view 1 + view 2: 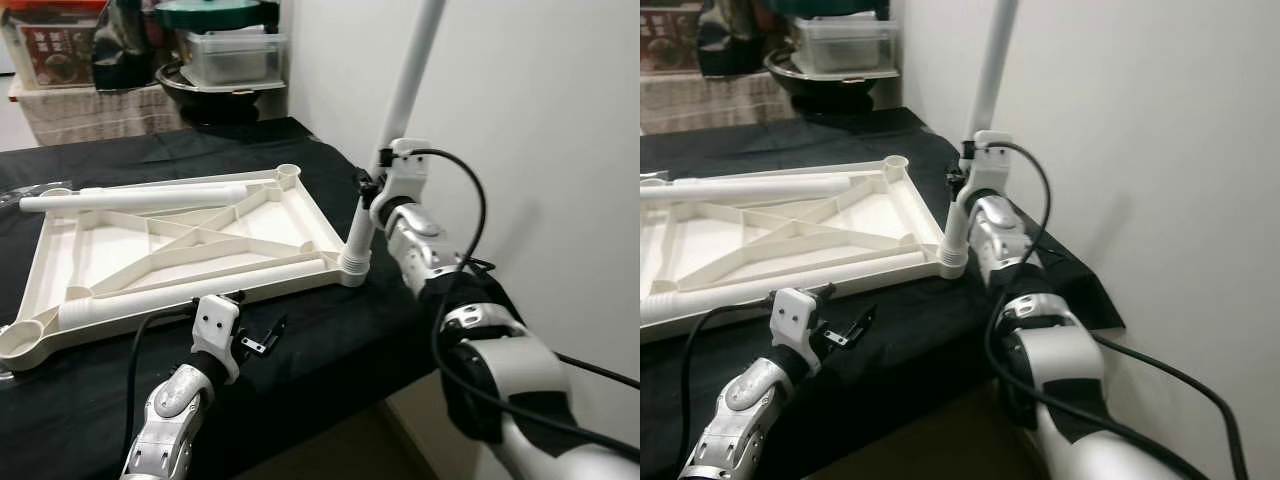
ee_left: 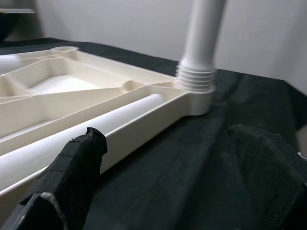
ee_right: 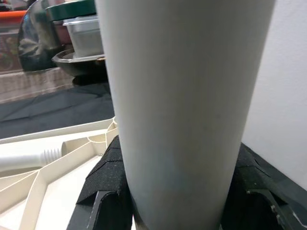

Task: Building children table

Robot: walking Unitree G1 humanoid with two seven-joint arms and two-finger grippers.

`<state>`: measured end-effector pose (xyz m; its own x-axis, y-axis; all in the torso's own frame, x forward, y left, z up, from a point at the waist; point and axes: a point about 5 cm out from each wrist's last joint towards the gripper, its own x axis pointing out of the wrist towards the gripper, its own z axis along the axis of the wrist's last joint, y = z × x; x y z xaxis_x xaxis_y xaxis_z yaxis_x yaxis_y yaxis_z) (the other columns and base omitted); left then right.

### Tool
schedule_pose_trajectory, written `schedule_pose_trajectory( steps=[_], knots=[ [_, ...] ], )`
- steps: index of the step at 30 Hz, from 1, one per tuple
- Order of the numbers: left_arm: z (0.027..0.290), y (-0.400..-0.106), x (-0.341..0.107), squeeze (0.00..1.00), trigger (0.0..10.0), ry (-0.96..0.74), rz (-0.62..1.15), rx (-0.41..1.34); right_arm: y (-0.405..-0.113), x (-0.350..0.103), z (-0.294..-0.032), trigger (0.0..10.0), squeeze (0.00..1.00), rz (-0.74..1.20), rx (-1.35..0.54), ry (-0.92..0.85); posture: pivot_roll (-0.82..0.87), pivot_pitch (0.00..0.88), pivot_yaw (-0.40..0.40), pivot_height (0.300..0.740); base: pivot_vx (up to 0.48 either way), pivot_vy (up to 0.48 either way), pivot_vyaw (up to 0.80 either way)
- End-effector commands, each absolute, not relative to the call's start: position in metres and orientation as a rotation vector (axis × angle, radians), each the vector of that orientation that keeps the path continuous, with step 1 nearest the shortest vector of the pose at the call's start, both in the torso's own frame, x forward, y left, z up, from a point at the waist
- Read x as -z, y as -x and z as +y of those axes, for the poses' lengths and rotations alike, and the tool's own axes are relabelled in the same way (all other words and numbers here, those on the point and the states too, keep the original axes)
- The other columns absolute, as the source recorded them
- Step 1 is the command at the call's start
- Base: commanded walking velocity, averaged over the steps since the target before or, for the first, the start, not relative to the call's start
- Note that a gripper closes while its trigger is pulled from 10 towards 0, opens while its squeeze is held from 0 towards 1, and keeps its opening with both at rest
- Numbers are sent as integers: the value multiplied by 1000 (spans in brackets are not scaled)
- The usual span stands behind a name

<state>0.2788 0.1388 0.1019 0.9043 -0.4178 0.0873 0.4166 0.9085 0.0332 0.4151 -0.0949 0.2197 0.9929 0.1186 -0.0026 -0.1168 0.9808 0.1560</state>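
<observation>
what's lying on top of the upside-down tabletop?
Two loose legs lie on the tabletop; a third stands in the corner socket, gripped by the right gripper. Leg threads visible.

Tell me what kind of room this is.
Probably a storage or utility corner of a home: a black-draped table against a plain white wall, with a lidded plastic container and a dark bowl stacked behind.
</observation>
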Motion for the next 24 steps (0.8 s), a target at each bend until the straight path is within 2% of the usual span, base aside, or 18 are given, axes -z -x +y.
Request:
schedule_pose_trajectory(
  steps=[1,2,3,4,5,6,10,11,12,15,16,18,24],
  knots=[
    [138,-279,-102,0,10000,-18,-87,445,-409,-189,-88,0,0,140,-108,-196,23,0,-101,740,0,0,0],
    [138,-280,-102,0,10000,-20,-87,446,-409,-194,-80,0,0,131,-123,-196,22,0,-101,740,0,0,0],
    [138,-280,-103,0,10000,-21,-89,447,-410,-200,-74,1765,0,123,-149,-181,19,0,-104,740,0,0,0],
    [138,-281,-103,0,10000,-21,-90,447,-410,-206,-71,9569,0,108,-161,-166,16,0,-105,740,0,0,0],
    [138,-281,-103,0,10000,-21,-90,447,-410,-206,-71,9569,0,108,-161,-166,16,0,-105,740,0,0,0],
    [137,-281,-103,0,10000,-21,-90,447,-411,-211,-68,10000,0,87,-180,-157,16,0,-105,740,0,0,0],
    [136,-281,-102,0,10000,-19,-90,447,-412,-218,-72,10000,0,50,-151,-171,10,0,-105,740,0,0,0],
    [136,-281,-102,0,10000,-18,-89,447,-412,-220,-74,10000,314,40,-140,-170,9,0,-105,740,0,0,0],
    [135,-281,-101,0,10000,-16,-88,447,-411,-222,-76,10000,984,24,-121,-170,9,0,-105,740,0,0,0],
    [135,-281,-101,0,10000,-16,-88,447,-411,-222,-76,10000,969,24,-121,-170,9,0,-105,740,0,0,0],
    [135,-280,-101,0,10000,-14,-87,448,-411,-224,-79,10000,31,23,-114,-149,4,0,-102,740,0,0,0],
    [135,-280,-101,0,10000,-12,-87,449,-411,-227,-83,10000,0,13,-112,-144,1,0,-98,740,0,0,0],
    [135,-281,-101,0,10000,-13,-85,456,-412,-260,-100,10000,0,-85,-145,-119,-9,0,-91,740,0,0,0]
  ],
)
